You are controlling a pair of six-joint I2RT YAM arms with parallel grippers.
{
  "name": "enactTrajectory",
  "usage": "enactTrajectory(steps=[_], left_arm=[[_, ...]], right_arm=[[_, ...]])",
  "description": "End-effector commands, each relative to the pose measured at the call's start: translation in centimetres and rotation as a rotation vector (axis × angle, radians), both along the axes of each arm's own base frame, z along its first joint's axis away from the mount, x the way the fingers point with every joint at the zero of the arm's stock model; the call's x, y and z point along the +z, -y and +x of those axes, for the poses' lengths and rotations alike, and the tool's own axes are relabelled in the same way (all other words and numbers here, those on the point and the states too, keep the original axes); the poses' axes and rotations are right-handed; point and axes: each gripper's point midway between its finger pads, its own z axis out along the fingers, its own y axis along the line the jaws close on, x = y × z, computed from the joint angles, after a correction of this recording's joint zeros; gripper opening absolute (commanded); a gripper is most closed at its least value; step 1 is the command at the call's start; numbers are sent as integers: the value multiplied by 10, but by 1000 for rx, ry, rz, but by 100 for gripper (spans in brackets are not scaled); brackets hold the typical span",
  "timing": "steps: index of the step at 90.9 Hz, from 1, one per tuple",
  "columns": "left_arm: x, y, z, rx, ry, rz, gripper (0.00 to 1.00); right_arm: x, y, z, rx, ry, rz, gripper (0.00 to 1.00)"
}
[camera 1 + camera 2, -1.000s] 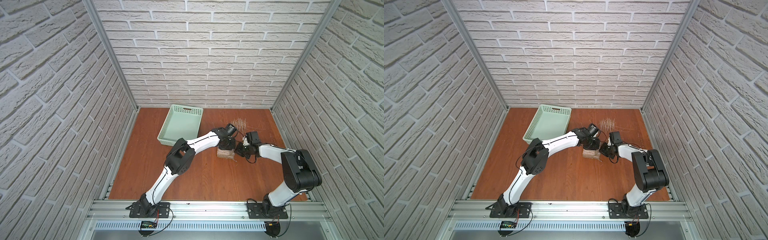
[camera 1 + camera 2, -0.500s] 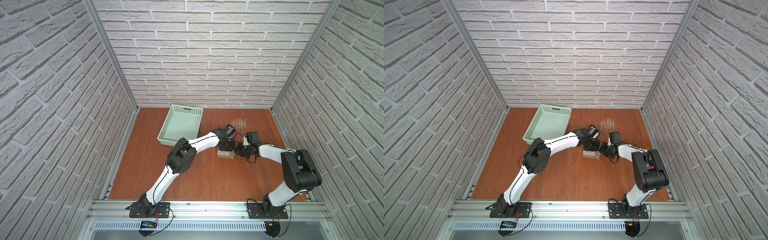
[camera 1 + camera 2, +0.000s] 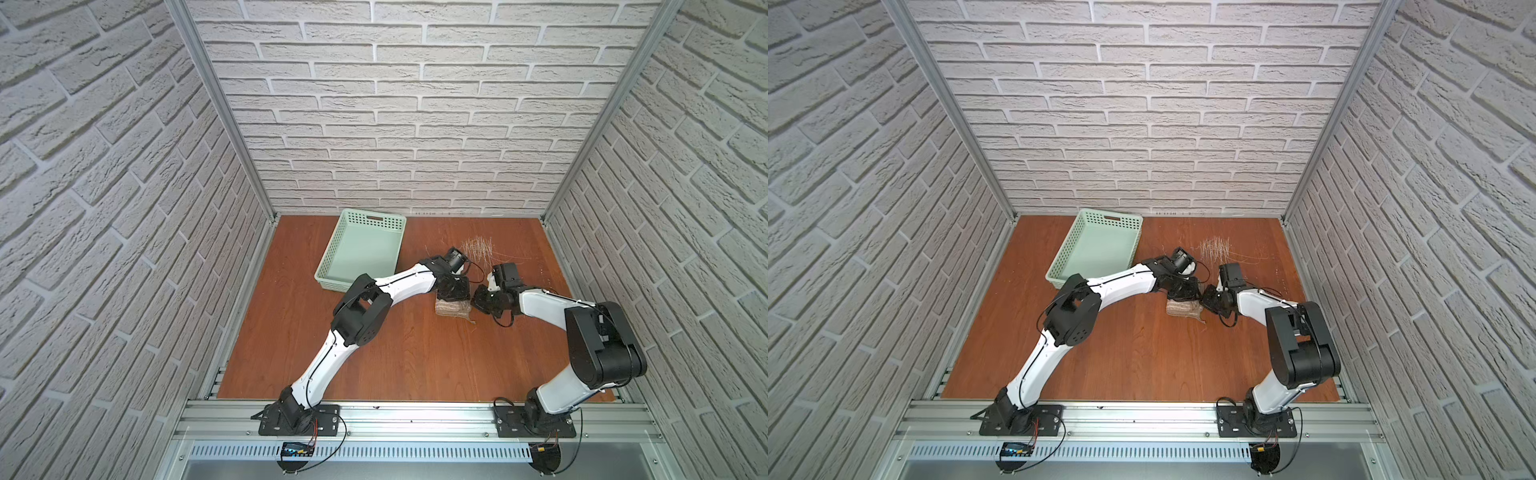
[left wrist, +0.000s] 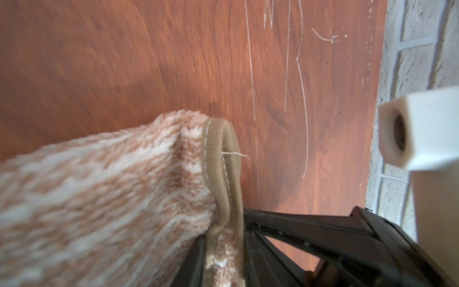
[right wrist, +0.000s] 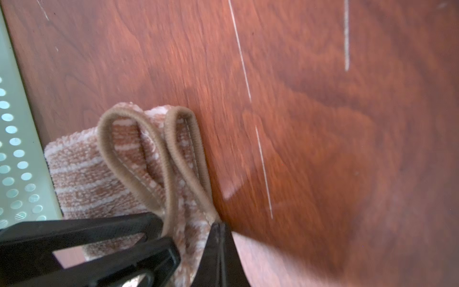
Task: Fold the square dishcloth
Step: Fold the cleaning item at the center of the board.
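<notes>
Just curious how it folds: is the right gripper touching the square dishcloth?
Touching. The right wrist view shows the right gripper clamped on the square dishcloth hem.

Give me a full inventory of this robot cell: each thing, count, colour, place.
square dishcloth: one, tan-brown with cream stripes, folded bundle mid-table
basket: one, mint green, back of table
table scratches: one patch, pale, behind the dishcloth
table: one, reddish-brown wood
brick walls: three, whitish, around table
rail: one, silver, front edge
left arm, right arm: two, white and black, on the rail
left gripper: one, black, at the dishcloth, opening unclear
right gripper: one, black, shut on the dishcloth's hem
</notes>
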Motion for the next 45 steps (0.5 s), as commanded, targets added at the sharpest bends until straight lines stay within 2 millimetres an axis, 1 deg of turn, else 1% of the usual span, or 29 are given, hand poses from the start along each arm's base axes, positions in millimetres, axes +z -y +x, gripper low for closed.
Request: enactTrajectory(steps=[1,19,30,40,45], left_arm=[[37,10,3,-2,19,-117,32],[51,15,6,7,8,-184,33],[49,16,8,16,-7,-191,18],[46,14,10,25,-24,-200,15],[49,12,12,32,-19,-206,15]], right_arm=[[1,7,-8,2,-2,-38,4],[5,10,-9,2,6,-52,4],[12,9,-9,6,22,-55,5],[19,10,-11,6,35,-66,5],[21,12,-13,6,36,-78,6]])
